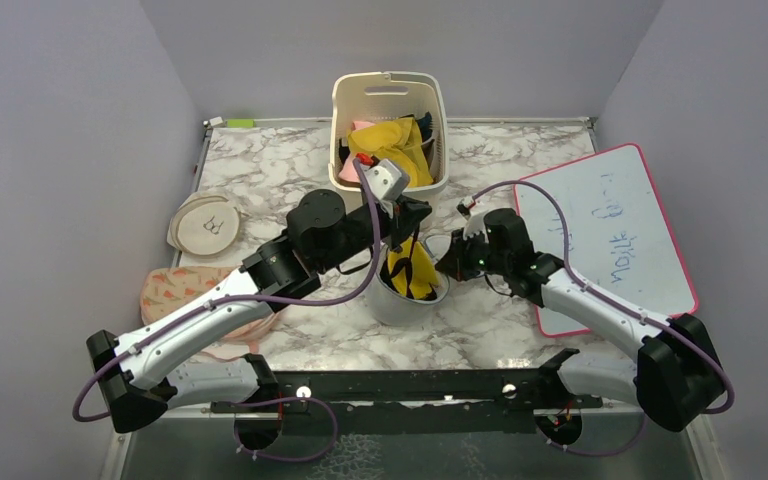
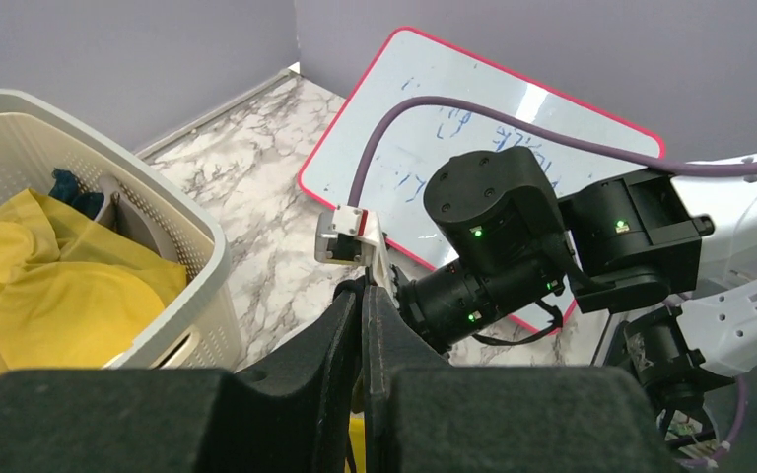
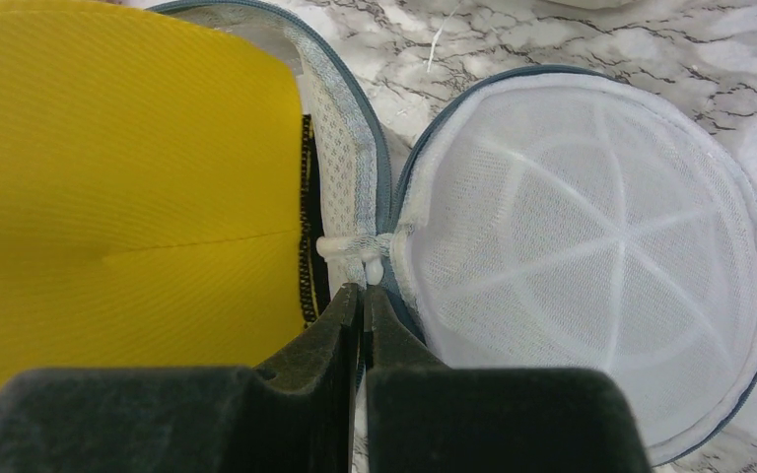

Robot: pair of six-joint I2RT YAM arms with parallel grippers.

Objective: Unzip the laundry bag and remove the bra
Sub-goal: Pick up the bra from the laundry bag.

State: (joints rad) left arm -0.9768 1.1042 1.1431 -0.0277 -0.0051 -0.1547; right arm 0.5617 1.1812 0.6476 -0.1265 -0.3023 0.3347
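Pinches with the right gripper (image 3: 363,294), jaws pressed together on the white tab where the wall of the laundry bag (image 3: 350,148) meets its lid (image 3: 591,256). Holds the left gripper (image 2: 363,307) shut as well, just above the bag's mouth; a black strap of the bra sits between those pads. Bag at mid-table between the two arms, standing upright, mouth up, drum axis vertical, zip undone, round mesh lid folded out from the rim above the marble table (image 1: 260,170) and hinged on the side toward the right arm. Of the bra (image 3: 307,227), black straps running up out of the bag toward the left gripper. Its yellow cloth (image 3: 128,197) fills the mouth. Behind the bag, at the far edge: cream slotted basket (image 1: 390,78) heaped with cloths (image 1: 405,145). To the right, partly under the right forearm: red-rimmed whiteboard (image 1: 610,230). To the left, well apart: flat beige round pouch (image 1: 205,222); nearer, partly under the left arm, a peach patterned cloth (image 1: 175,290).
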